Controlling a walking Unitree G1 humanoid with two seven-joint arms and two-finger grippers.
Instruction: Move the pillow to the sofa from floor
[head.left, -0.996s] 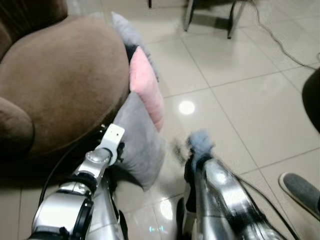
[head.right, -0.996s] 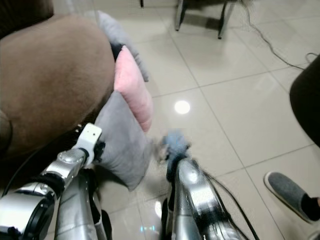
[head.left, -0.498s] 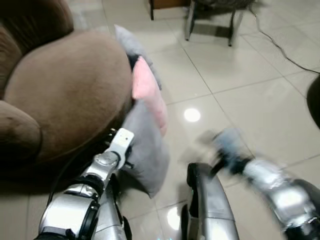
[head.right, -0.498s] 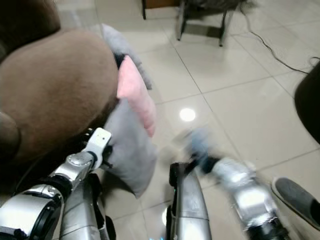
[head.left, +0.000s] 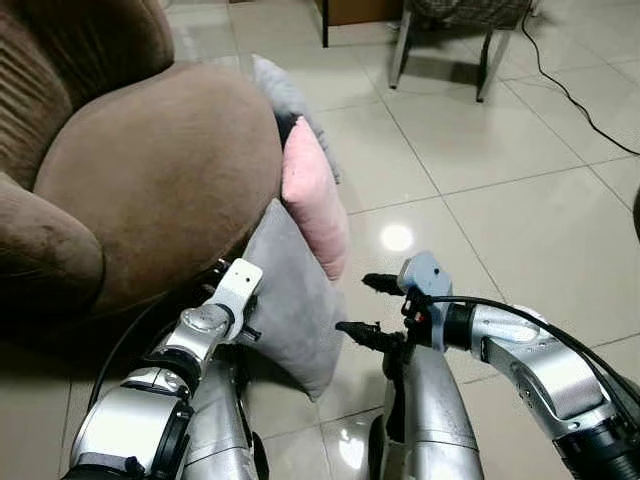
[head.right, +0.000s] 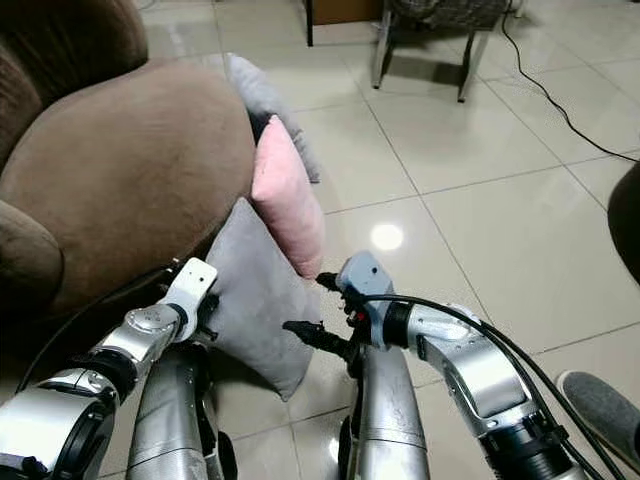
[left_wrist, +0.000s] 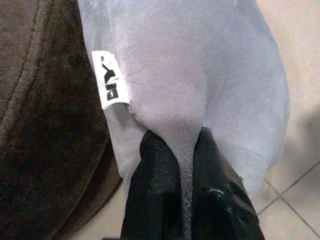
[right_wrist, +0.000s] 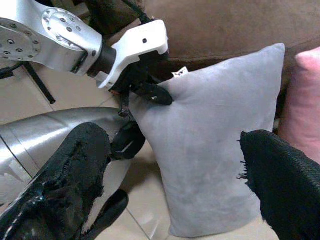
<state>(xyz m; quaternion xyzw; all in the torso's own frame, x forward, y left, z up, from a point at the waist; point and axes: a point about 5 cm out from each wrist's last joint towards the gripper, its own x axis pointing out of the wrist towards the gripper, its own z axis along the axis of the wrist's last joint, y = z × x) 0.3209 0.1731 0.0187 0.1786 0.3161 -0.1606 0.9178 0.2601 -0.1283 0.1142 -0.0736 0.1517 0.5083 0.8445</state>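
1. We see the grey pillow (head.left: 291, 300) standing on edge on the tiled floor (head.left: 520, 200), leaning against the brown sofa (head.left: 150, 180), with a pink pillow (head.left: 316, 205) just behind it.
2. Our left gripper (left_wrist: 182, 187) pinches the grey pillow's corner seam between its fingers.
3. Our right gripper (head.left: 368, 308) hovers just beside the pillow's other edge, fingers spread wide.
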